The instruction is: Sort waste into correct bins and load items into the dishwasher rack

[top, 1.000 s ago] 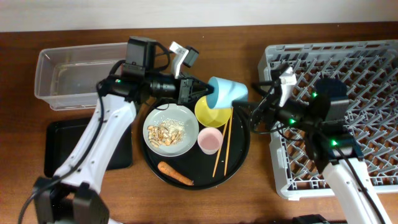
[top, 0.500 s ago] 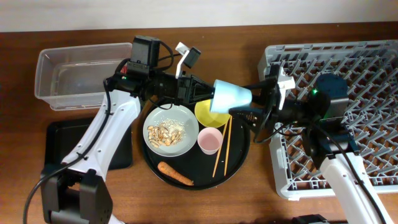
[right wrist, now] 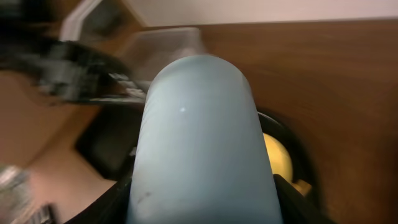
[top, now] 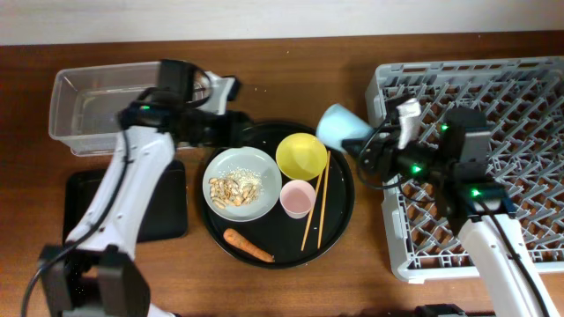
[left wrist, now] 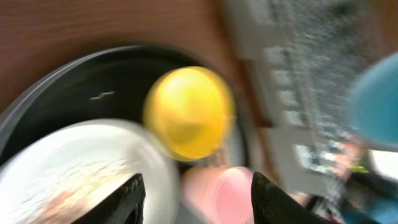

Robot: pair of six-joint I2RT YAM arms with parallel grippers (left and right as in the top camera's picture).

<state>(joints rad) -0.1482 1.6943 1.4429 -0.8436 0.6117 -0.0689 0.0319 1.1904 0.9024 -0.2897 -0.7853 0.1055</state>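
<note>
Right wrist view — right fingers point(right wrist: 290, 203) pinch the small blue cup point(right wrist: 199, 143); left fingers point(left wrist: 132, 200) spread apart.

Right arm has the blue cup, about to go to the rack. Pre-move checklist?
1. Grip: small blue cup sits between the fingers of the right gripper. Ok.
2. Left gripper open, empty and apart from the cup. Ok.
3. In the overhead view the cup lies off the yellow bowl and the thin wooden chopsticks, beside the rack's left rim. Ok.
4. Landing spot in the large grey plastic lattice rack: the right arm hides the near cells. Cannot tell.
5. Cup orientation: it lies sideways in the grip, but which way the mouth faces is unclear. Cannot tell.
</note>
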